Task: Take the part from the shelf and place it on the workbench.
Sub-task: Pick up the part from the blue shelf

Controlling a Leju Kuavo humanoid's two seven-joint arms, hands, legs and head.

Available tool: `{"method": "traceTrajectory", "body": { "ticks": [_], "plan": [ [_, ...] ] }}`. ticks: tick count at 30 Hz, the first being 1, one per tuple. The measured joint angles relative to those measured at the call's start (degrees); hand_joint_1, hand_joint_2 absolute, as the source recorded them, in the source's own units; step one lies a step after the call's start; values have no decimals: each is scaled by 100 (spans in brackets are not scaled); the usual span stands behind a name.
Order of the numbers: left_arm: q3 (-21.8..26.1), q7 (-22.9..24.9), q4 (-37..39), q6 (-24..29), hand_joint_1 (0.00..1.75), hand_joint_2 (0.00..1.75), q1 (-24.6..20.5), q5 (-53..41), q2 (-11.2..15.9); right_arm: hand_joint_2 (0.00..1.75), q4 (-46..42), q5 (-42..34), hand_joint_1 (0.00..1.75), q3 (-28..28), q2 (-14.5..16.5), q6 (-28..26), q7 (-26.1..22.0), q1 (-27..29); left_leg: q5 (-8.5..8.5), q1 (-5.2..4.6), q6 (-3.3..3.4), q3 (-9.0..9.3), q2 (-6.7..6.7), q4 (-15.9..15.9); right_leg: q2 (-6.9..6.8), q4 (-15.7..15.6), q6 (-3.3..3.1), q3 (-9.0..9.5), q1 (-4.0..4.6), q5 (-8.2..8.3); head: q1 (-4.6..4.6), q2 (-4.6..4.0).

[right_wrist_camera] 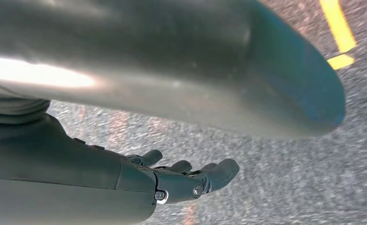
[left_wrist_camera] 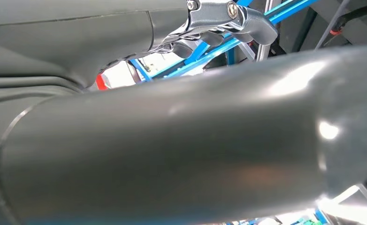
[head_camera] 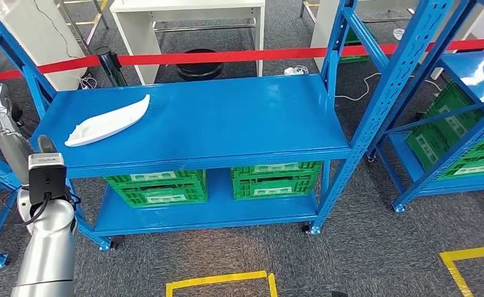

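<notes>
Head view: white part lying on the left of the blue shelf's top level, left hand raised beside the shelf's left end, fingers extended, empty, left wrist view: fingers near blue rails, right wrist view: right hand over grey carpet, fingers loosely apart, holding nothing.

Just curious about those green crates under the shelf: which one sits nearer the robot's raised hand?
The left crate, below the white part; the other crate sits further from the left hand.

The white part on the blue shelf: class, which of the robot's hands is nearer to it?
Left. The left hand is raised beside the shelf, apart from the white part. The right hand hangs over carpet.
</notes>
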Motion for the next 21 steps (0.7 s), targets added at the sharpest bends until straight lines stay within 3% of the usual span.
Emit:
{"method": "traceTrajectory", "body": {
  "ticks": [1, 3, 6, 8, 9, 11, 12, 13, 14, 16, 17, 19, 21],
  "plan": [
    [-2, 2, 2, -3, 0, 0, -5, -16, 1, 0, 0, -1, 0, 0, 6, 19, -21, 1, 226, -6, 20, 148, 17, -376, 1, 0, 22, 55, 5, -52, 3, 0],
    [-10, 17, -4, -5, 0, 0, -8, -60, 1, 0, 0, -1, 0, -1, 17, 41, -45, -7, 399, -29, 77, 376, 37, -916, 4, 4, 83, 97, 19, -130, 2, 0],
    [-21, 42, -31, -6, 0, 0, 2, -92, -1, 0, 0, -1, 0, -2, 26, 53, -50, -19, 312, -37, 181, 434, 10, -1038, -10, -30, 181, 113, 24, -186, 20, 0],
    [-22, 45, -57, -5, 0, 0, -5, -95, -2, 0, 0, -1, 0, -2, 28, 54, -48, -22, 282, -14, 248, 500, 0, -1085, -14, 152, 239, 60, 24, -300, 33, 0],
    [-23, 50, -69, -5, 0, 0, -6, -103, -3, 0, 0, -1, 0, -2, 28, 56, -45, -24, 265, -2, 278, 539, 2, -1104, -12, 424, 259, -77, 18, -416, 40, 0],
    [-27, 72, -77, -8, 0, 0, 8, -137, -8, 0, 0, -2, 0, -4, 28, 59, -32, -21, 212, -5, 316, 592, 4, -1108, -10, 1216, 283, -557, 9, -678, 55, 0],
    [-29, 84, -79, -13, 0, 0, 26, -161, -10, 0, 0, -3, 0, -7, 28, 60, -24, -14, 182, -7, 321, 620, 1, -1107, -10, 1528, 290, -788, 5, -723, 56, 0],
    [-30, 98, -84, -18, 0, 0, 44, -183, -14, 0, 0, -5, 0, -15, 28, 59, -19, -6, 148, -9, 318, 657, -5, -1106, -10, 1643, 292, -932, 2, -646, 57, 0],
    [-30, 110, -94, -28, 0, 0, 58, -202, -18, 0, 0, -5, 0, -26, 28, 57, -14, 0, 110, -9, 309, 704, -13, -1103, -11, 1516, 290, -958, 0, -445, 58, 0],
    [-30, 126, -130, -52, 0, 0, 75, -233, -32, 0, 0, -5, 0, -53, 28, 53, -9, 4, 20, -8, 274, 802, -27, -1097, -10, 774, 262, -738, -4, 109, 62, 0],
    [-30, 130, -147, -63, 0, 0, 78, -249, -38, 0, 0, -4, 0, -66, 28, 53, -8, 1, -30, -17, 246, 832, -33, -1088, -8, 407, 240, -593, 4, 267, 62, 0],
    [-30, 132, -174, -73, 0, 0, 89, -277, -44, 0, 0, -1, 0, -86, 29, 58, -7, -5, -101, -35, 189, 851, -38, -1093, -5, 77, 186, -444, 21, 303, 56, 0],
    [-28, 131, -208, -76, 0, 0, 104, -292, -46, 0, 0, -1, 0, -95, 30, 66, 0, -6, -137, -35, 122, 887, -38, -1116, -2, 43, 120, -403, 25, 249, 51, 0]
  ]
}}
